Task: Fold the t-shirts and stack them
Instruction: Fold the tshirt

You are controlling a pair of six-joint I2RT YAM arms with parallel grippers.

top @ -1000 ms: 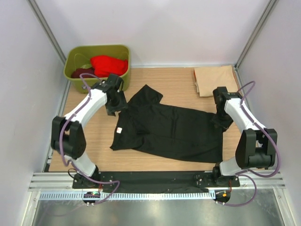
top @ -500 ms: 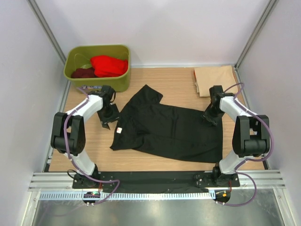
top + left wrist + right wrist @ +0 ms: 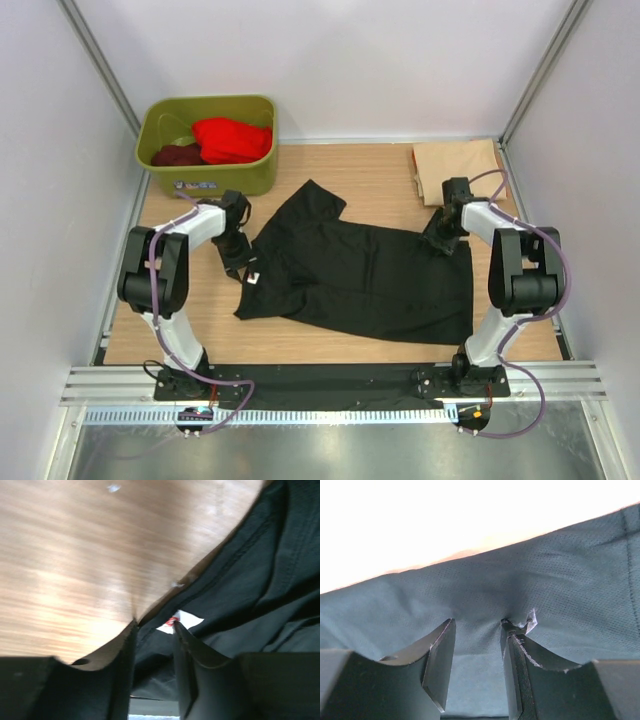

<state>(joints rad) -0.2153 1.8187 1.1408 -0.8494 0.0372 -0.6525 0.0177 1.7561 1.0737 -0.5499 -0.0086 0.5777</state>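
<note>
With the black t-shirt [image 3: 360, 280] spread mid-frame on the worktop [image 3: 380, 170], your left claw [image 3: 154, 624] straddles the collar [image 3: 205, 572] beside the white label [image 3: 187, 622] and your right claw [image 3: 478, 624] the cloth by the back side edge, both part-open, gripping nothing: pinch fully before lifting together.

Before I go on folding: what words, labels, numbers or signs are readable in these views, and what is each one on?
White neck label on the black t-shirt: shows a small red mark, no words legible.
Sticker on the front of the green tub: too small to read.
No other text shows in any view.
</note>
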